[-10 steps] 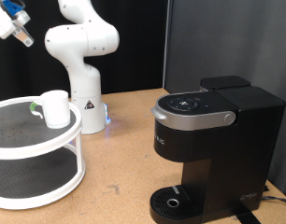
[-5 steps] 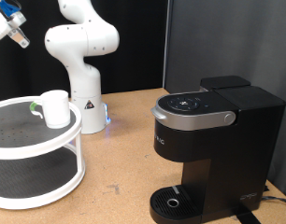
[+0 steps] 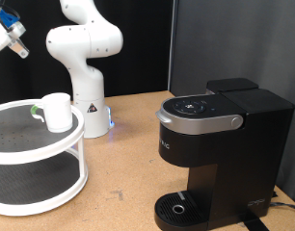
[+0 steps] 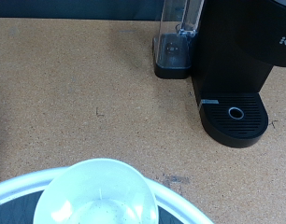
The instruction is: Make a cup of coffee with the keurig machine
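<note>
Keurig machine: I see the keurig machine (image 3: 220, 154) nearest the exterior camera, at the right of that view, standing on the wooden table (image 3: 128, 164), its lid down and its round drip tray (image 3: 176, 207) bare.
Wrist check: in the wrist view the machine (image 4: 238, 56) shows again, nothing on its tray (image 4: 236, 114).
Stand: a white two-tier round stand (image 3: 37, 159) sits at the left of the exterior view, well apart from the machine.
Cup: the cup (image 3: 57, 112) stands upright on the stand's top tier; from the wrist view I look into its open mouth (image 4: 96, 196).
Arm base: the white arm base (image 3: 85, 58) stands behind the stand, farther back.
Gripper: the gripper (image 3: 7, 31) hangs high at the exterior view's top left corner, above the cup; I cannot tell how its fingers stand.
</note>
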Controlling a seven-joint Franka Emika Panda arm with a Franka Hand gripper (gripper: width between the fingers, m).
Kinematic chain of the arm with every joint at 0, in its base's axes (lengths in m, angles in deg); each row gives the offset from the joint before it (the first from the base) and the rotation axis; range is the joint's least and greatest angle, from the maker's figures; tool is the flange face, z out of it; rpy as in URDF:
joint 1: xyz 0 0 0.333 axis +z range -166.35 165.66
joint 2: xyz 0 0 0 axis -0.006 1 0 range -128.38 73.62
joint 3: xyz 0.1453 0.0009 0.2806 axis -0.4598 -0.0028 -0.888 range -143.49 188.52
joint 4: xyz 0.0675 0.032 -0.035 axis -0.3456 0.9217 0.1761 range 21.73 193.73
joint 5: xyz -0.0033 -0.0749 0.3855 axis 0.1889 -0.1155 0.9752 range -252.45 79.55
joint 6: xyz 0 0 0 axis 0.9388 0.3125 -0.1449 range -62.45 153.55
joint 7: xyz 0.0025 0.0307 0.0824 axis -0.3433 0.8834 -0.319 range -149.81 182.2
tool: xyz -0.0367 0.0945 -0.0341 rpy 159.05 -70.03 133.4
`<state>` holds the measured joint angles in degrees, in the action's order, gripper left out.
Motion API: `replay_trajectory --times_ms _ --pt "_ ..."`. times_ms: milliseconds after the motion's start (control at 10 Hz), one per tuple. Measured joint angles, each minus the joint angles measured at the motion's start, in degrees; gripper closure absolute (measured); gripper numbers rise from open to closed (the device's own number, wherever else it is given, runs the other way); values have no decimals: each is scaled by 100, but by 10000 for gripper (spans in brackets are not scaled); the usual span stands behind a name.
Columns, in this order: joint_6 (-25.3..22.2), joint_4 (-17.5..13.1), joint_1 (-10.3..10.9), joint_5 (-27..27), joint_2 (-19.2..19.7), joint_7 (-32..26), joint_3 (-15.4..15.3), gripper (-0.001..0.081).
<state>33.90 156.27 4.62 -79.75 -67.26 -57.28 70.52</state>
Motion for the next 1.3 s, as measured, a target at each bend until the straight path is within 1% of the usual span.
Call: replay_trajectory --times_ms 200,500,700,800,900,1000,1100,1200,1300 --pt "172 133 4 0 78 -133 95 806" --pt "570 421 5 -10 195 -315 166 806" --pt "701 567 7 -50 285 -480 208 806" --pt "771 634 7 -117 333 -532 221 713" --pt "870 708 7 -180 386 -576 227 713" --pt "967 783 7 -217 425 -612 233 513" --pt "1066 848 7 -245 452 -631 238 376" --pt "1163 912 7 -279 489 -650 245 376" --pt "1252 967 7 -304 527 -675 248 193"
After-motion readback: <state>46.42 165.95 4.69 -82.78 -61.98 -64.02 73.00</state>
